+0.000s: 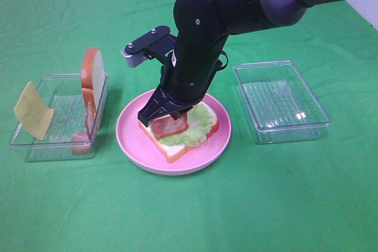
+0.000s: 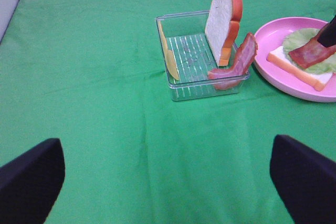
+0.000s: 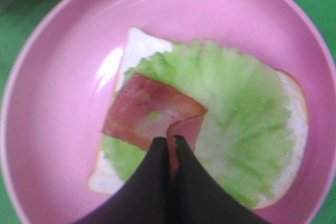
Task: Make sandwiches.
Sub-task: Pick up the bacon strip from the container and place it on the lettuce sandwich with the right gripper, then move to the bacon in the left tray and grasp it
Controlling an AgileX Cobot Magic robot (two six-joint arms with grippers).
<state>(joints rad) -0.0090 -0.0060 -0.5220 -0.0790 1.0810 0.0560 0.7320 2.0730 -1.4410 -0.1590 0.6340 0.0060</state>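
Left gripper (image 2: 165, 150): fingers spread wide, nothing between them, hanging over bare green cloth (image 2: 105, 129) short of the left tray (image 2: 205, 88). We read that as parked out of the way of the plate work.

Left tray stock:
- cheese square (image 1: 33, 110) leans on the end wall away from the plate, top edge above the rim
- top bread slice (image 1: 91, 68) stands on edge at the plate end
- second bacon strip (image 1: 88, 123) is propped beside it, upper end over the rim

We think everything is stood up or leaned so that a thin edge shows for a pinch. Flat on the tray floor, these would be hard to get under.

Pink plate (image 1: 131, 143): base bread slice (image 1: 177, 151) lies flat with the lettuce leaf (image 1: 199, 123) spread on top. The right gripper (image 1: 160, 116) reaches across and is pinched tight on one edge of the first bacon strip (image 1: 172, 127). The rest of the strip lies on the lettuce. The wrist view shows the pinched edge folded up between the fingers.

Our call:
- we're at the bacon placement step, about mid-stack
- second bacon, cheese and top bread are not yet on
- the risk on release is that the folded edge sticks to a finger and drags the lettuce off centre

Right tray (image 1: 283, 133): we see no stock in it, so the remaining layers all come from the left side.
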